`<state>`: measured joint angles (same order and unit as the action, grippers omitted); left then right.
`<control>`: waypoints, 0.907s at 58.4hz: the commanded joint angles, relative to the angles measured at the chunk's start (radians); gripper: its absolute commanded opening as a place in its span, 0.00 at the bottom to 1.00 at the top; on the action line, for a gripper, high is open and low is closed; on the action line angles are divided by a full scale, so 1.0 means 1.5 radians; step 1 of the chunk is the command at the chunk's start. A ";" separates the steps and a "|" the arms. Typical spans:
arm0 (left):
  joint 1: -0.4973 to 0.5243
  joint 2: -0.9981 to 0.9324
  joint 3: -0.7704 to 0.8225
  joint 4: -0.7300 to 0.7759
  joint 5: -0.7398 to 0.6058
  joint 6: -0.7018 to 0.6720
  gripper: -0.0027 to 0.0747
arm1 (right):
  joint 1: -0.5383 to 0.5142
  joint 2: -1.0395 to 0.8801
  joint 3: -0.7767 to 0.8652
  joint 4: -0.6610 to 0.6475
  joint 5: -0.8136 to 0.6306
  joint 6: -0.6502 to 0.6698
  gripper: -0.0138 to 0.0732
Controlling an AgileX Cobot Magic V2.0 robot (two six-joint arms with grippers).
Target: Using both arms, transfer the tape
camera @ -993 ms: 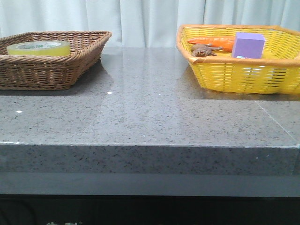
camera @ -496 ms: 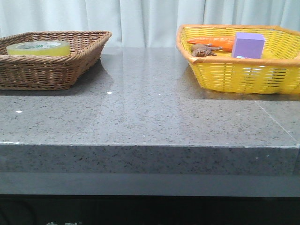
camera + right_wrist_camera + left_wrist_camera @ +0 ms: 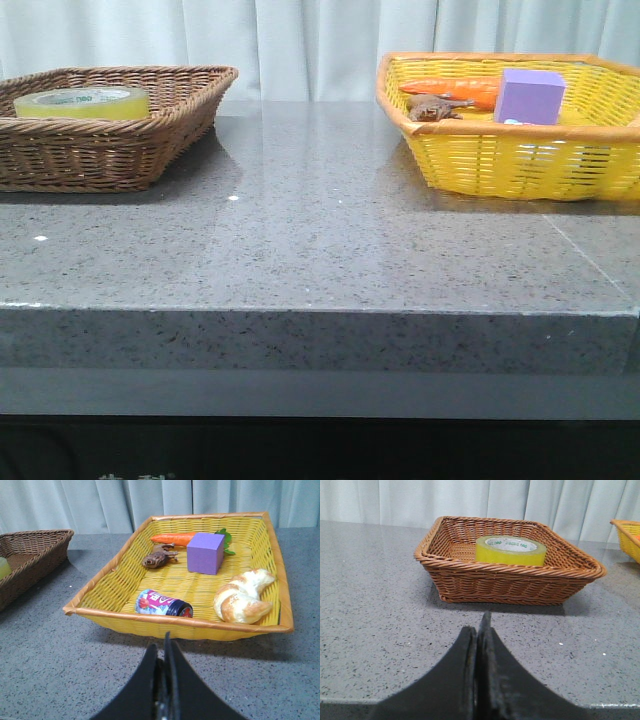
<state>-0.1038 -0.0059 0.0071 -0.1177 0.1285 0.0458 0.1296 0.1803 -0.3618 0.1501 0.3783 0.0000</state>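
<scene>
**Tape sitting in the brown basket, both sets of jaws pressed together**

The tape [image 3: 510, 550] is lying flat inside the brown wicker basket [image 3: 470, 582], towards its far side, with the white core and green lettering facing up. In the front view the same roll [image 3: 82, 102] is showing just above the rim of that basket [image 3: 120, 150], which is resting on the grey speckled counter [image 3: 320, 240] at the left.

The left gripper [image 3: 476, 632] is hanging over the counter in front of the brown basket, apart from it, its jaws closed tight against each other and gripping nothing. The right gripper [image 3: 163, 652] is facing the yellow basket [image 3: 100, 592], its jaws likewise fully closed, empty.

The yellow basket is holding a purple block [image 3: 205, 553], a carrot [image 3: 175, 538], a small brown toy frog [image 3: 159, 559], a croissant [image 3: 242, 597] and a small bottle [image 3: 162, 603] lying on its side. Neither arm is appearing in the front view.
</scene>
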 commanded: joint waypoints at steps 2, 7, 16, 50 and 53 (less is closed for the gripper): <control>0.000 -0.012 0.027 -0.004 -0.059 -0.008 0.01 | -0.002 0.006 -0.017 0.002 -0.057 -0.005 0.06; 0.000 -0.012 0.027 -0.004 -0.059 -0.008 0.01 | -0.002 0.006 -0.014 0.002 -0.063 -0.005 0.06; 0.000 -0.012 0.027 -0.004 -0.059 -0.008 0.01 | -0.013 -0.012 0.041 0.002 -0.147 -0.014 0.06; 0.000 -0.012 0.027 -0.004 -0.059 -0.008 0.01 | -0.102 -0.145 0.243 -0.008 -0.153 -0.019 0.06; 0.000 -0.012 0.027 -0.004 -0.059 -0.008 0.01 | -0.102 -0.145 0.243 -0.008 -0.153 -0.019 0.06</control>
<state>-0.1038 -0.0059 0.0071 -0.1177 0.1267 0.0458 -0.0153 -0.0096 0.0283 0.1485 0.2281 -0.0145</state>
